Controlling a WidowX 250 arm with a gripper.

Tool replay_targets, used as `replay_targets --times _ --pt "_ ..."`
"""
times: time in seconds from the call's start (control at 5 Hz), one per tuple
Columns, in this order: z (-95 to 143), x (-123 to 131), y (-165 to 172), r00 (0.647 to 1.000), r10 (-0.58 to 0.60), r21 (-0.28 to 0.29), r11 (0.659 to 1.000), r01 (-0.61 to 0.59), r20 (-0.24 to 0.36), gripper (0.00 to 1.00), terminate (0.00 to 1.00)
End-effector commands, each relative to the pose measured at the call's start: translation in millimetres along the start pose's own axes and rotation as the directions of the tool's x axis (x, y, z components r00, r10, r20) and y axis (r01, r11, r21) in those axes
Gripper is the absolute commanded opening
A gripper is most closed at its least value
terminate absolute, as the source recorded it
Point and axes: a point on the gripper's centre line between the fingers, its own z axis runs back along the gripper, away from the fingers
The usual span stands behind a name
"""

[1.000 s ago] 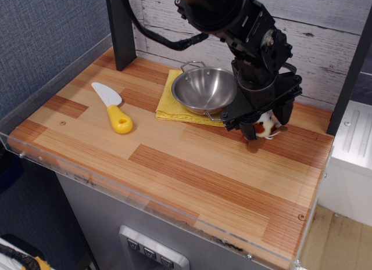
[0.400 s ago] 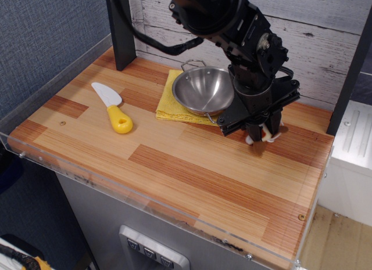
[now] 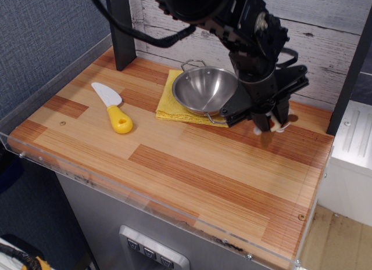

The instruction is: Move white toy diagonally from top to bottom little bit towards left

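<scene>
1. The gripper point(image 3: 268, 120) is gripping the white toy point(image 3: 279, 125) with its fingers closed on it, near the bench's point(image 3: 192, 165) back right corner.
2. The steel bowl point(image 3: 204, 88) is sitting on a yellow cloth point(image 3: 167, 100) just left.

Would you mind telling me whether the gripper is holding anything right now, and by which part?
The gripper appears shut on the white toy, which is mostly hidden between the fingers; which part of its body is pinched cannot be told.

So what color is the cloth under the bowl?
Yellow; the cloth under the bowl shows best in the observation.image view.
</scene>
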Motion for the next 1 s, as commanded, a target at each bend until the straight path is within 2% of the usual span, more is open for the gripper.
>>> replay_targets --times 0.0,0.2,0.4,0.8 --pt "42 -5 -21 0.999 -0.031 -0.143 0.989 0.033 0.017 0.0 0.0" --pt "73 -3 -14 0.997 -0.055 -0.174 0.983 0.062 0.047 0.0 0.0" --pt "97 4 7 0.996 -0.061 -0.177 0.982 0.072 0.071 0.0 0.0" --pt "120 18 67 0.994 -0.019 -0.129 0.991 0.032 0.104 0.0 0.0"
